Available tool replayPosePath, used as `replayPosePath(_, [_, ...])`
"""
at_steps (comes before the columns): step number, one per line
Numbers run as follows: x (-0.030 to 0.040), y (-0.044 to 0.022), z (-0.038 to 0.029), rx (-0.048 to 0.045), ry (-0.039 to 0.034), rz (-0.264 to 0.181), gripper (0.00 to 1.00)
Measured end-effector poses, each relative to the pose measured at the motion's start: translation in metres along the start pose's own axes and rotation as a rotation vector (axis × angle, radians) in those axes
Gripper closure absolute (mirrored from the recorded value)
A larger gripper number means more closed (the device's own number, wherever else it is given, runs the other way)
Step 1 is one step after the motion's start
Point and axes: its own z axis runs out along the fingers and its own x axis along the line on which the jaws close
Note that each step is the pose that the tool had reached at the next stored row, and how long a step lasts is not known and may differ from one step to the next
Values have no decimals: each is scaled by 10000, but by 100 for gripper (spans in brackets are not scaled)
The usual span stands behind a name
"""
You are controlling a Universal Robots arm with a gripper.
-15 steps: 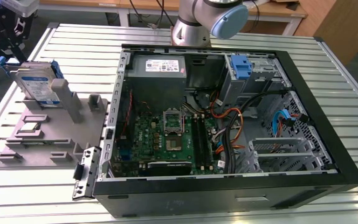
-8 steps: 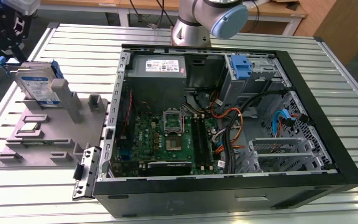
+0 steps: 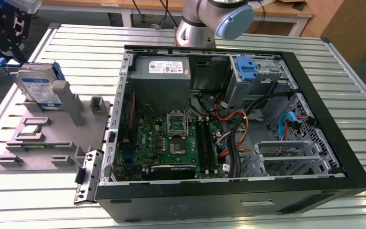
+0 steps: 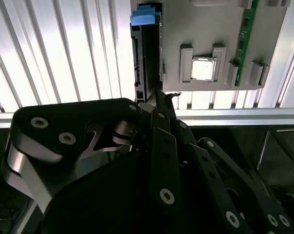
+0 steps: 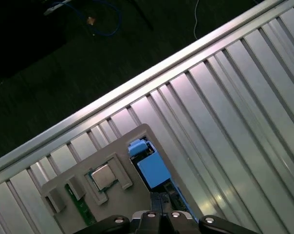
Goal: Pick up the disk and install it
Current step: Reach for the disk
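You are working on a ribbed metal table point(image 3: 354, 109). The open computer case point(image 3: 234, 198) takes up most of it, and the arm point(image 3: 211, 21) rises behind the case. Just beside the case, on the exterior view's left, a flat grey holder point(image 3: 49, 140) lies on the slats. The disk point(image 3: 38, 88) stands on edge at the holder's far corner, label side facing out, with a tall grey post just beside it. It is well apart from the case and has not yet been picked up. Inside the case, a blue bracket point(image 3: 247, 68) sits in the bay at the far corner on the exterior view's right.

In the second wrist view the gripper point(image 4: 159, 100) points toward the disk's thin edge. From there the disk appears as a narrow strip with a blue rail at its far end. Its long axis runs straight away from the fingers, nearly in line with them. The fingers look closed together with nothing between them, and they are clear of the disk. On one flank of the disk you have bare table slats. On the other flank is the holder's plate, with a processor chip point(image 4: 203, 68) and a green memory stick point(image 4: 247, 29) seated in nests nearby.
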Motion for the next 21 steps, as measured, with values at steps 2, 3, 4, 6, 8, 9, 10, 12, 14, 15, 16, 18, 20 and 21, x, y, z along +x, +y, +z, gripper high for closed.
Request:
replayPosePath(2, [0, 0, 0, -4, 8, -147, 90])
replayPosePath(3, [0, 0, 0, -6, 11, -214, 90])
replayPosePath(4, [0, 0, 0, -8, 14, -279, 90])
replayPosePath(6, [0, 0, 0, -18, 34, -649, 90])
replayPosePath(8, [0, 0, 0, -23, 42, -813, 90])
replayPosePath(9, [0, 0, 0, -24, 46, -874, 90])
replayPosePath(10, [0, 0, 0, -26, 49, -935, 90])
replayPosePath(12, [0, 0, 0, -30, 56, -1059, 90])
replayPosePath(14, [0, 0, 0, -34, 62, -1182, 90])
replayPosePath(15, [0, 0, 0, -35, 65, -1242, 90])
replayPosePath(16, [0, 0, 0, -36, 67, -1279, 90])
replayPosePath(18, [0, 0, 0, -37, 68, -1304, 90])
replayPosePath(20, [0, 0, 0, -37, 69, -1310, 90])
replayPosePath(21, [0, 0, 0, -37, 69, -1311, 90])
